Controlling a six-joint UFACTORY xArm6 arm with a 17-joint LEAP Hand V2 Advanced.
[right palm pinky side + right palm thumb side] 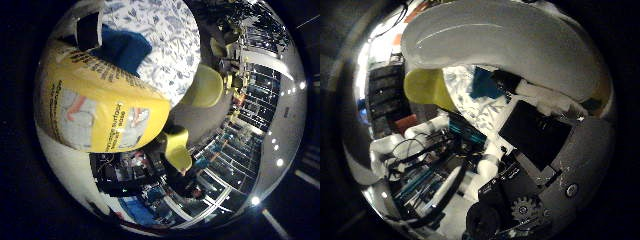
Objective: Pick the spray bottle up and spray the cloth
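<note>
Right hand (520,170) curled around one spray bottle (95,112), held tight against the palm and lifted above the table (165,45). White and black fingers (540,100) wrapped over the bottle's smooth, rounded white body. Glossy yellow label across the bottle's side. One blue cloth (122,47), soft and crumpled, lying on the round table's leaf-patterned covering. Two yellow moulded chairs (205,87) beside the table.

Blue cloth (121,49) apparently lies on patterned tabletop (165,45).
</note>
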